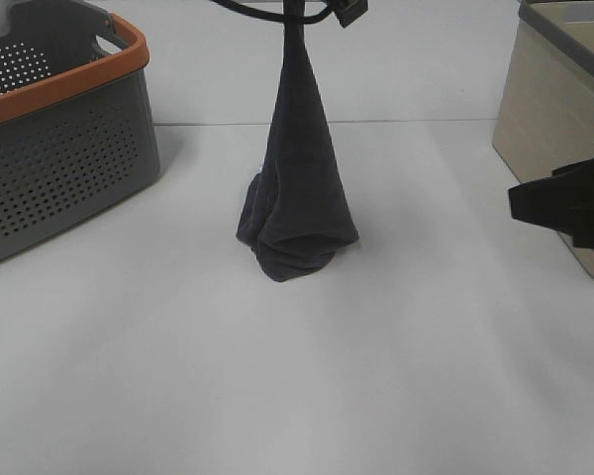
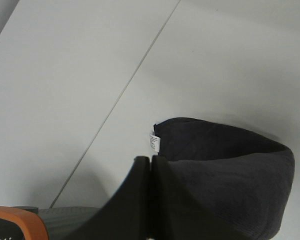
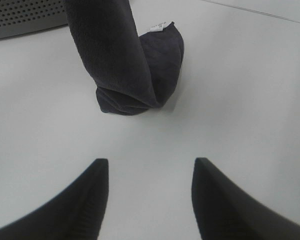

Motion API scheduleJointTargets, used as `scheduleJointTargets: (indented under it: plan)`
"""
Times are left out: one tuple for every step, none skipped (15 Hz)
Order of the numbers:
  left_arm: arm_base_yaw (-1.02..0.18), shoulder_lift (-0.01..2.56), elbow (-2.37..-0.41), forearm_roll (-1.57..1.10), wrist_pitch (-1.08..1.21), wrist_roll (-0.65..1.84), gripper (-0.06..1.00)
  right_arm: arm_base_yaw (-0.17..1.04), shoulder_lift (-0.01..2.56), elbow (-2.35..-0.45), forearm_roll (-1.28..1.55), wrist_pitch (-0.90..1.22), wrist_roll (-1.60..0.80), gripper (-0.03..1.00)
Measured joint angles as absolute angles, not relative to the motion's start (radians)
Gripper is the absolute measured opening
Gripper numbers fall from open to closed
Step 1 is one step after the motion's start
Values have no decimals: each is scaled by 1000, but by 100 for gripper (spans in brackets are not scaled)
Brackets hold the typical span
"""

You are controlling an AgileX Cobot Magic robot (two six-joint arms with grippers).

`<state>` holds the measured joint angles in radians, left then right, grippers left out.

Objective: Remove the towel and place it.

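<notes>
Your left fingers (image 2: 132, 200) are pressed together, pinching the top of the towel (image 1: 295, 188). It hangs from them in a narrow cone. Its lower end is bunched on the surface (image 1: 396, 376), mid-way between the basket (image 1: 59, 129) and the beige bin (image 1: 554, 109), touching neither. The white tag (image 2: 153, 140) shows at one edge of the heap.

Your right fingers (image 3: 90, 200) stand wide with nothing between them. They sit high over the surface in front of the bin, pointing at the towel from well apart.

The towel looks clear of the basket, so removal seems done and placing is the step in hand. The next move probably calls for bringing the pinch down and to one side, so the cloth lays over rather than piling onto itself, and only then letting go. If you want it flat, the right fingers could take the lower edge.

The left wrist is above the towel, pointing down at a slant and mostly beyond the high view's top edge. The right arm reaches in slanting down from the right.
</notes>
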<state>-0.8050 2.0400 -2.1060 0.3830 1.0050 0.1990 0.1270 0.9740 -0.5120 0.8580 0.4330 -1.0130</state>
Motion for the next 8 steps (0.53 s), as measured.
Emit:
scheduleJointTargets:
  plan:
    - [-805,2048,-2106,383,1005,199,0,221,1030,-512,862,328,-1021,52]
    - [-805,2050,-2106,383,998,198,0,333,1084,-512,872,207,-1017,52]
    - [-805,2050,-2106,389,994,176,0,488,1191,-512,910,-10,-978,54]
    - [-805,2050,-2106,389,994,176,0,488,1191,-512,910,-10,-978,54]
    - [-805,2050,-2106,428,994,124,0,645,1329,-513,969,-302,-878,65]
    - [-805,2050,-2106,463,994,92,0,703,1405,-513,979,-418,-833,70]
    - [-805,2050,-2106,497,994,54,0,738,1471,-522,989,-468,-795,73]
    - [-805,2050,-2106,533,994,6,0,764,1538,-545,991,-483,-761,74]
